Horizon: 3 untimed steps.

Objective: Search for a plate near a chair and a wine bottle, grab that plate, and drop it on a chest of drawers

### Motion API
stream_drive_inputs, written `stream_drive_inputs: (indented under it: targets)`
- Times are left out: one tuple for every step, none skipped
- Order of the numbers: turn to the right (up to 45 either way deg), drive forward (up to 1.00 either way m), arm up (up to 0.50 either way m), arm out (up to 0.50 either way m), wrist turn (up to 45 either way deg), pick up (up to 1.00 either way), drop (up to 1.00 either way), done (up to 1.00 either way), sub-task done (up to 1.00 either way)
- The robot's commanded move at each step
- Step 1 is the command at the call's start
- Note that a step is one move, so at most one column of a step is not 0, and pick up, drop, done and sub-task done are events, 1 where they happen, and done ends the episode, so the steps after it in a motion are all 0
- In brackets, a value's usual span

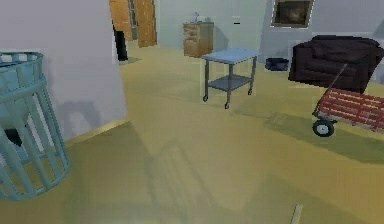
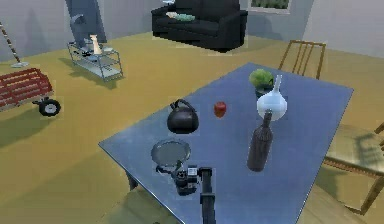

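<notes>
The gripper (image 2: 184, 180) is near the plate (image 2: 172, 153) on the blue table (image 2: 310, 100); I cannot tell if it holds anything. Best to lower it slowly, clear of the kettle (image 2: 183, 118) and the wine bottle (image 2: 260, 145).

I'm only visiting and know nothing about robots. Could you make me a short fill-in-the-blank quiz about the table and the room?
1. The round grey plate lies on the blue-grey table, closest to the black ____.
2. The dark wine bottle stands ____, not lying down.
3. The small round fruit on the table is coloured ____.
4. The sofa beyond the table is coloured ____.

Missing words: kettle; upright; red; black.
</notes>
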Motion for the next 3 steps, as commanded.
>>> stream_drive_inputs:
  targets:
    - [0.0,0.00,0.00,0.00,0.0,1.00,0.00,0.00,0.00]
    - [0.0,0.00,0.10,0.00,0.0,0.00,0.00,0.00,0.00]
    - [0.0,0.00,0.32,0.00,0.0,0.00,0.00,0.00,0.00]
